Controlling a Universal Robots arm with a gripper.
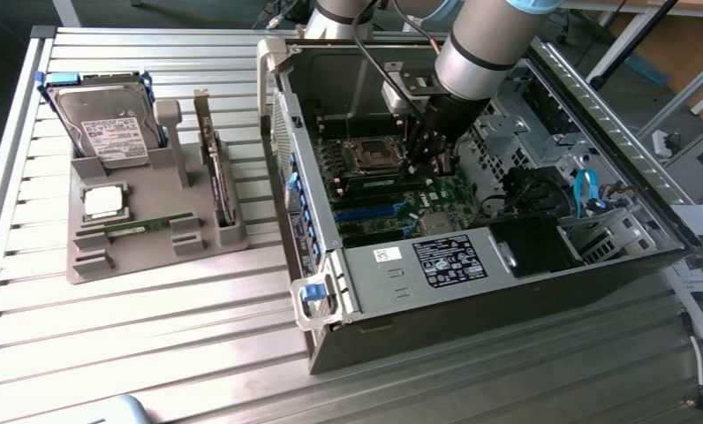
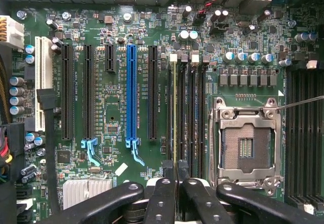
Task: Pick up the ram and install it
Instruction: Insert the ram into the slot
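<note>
The ram (image 2: 175, 113) shows edge-on as a thin green-yellow line. It runs along one of the black memory slots (image 2: 188, 107) beside the empty CPU socket (image 2: 246, 145). My gripper (image 2: 175, 183) is shut on its near end, with a black finger (image 2: 163, 196) on either side. I cannot tell whether the stick sits in the slot or just above it. In the exterior view my gripper (image 1: 427, 164) reaches down into the open computer case (image 1: 328, 265), over the motherboard, with the green ram (image 1: 381, 184) low beside it.
On the exterior view's left, a grey holder (image 1: 93, 265) carries a silver hard drive (image 1: 107, 124), a CPU (image 1: 104, 200), an upright dark expansion card (image 1: 217, 177) and another green stick (image 1: 139, 226). Case walls, a drive cage (image 1: 599, 221) and blue cables (image 1: 585, 190) hem in the arm.
</note>
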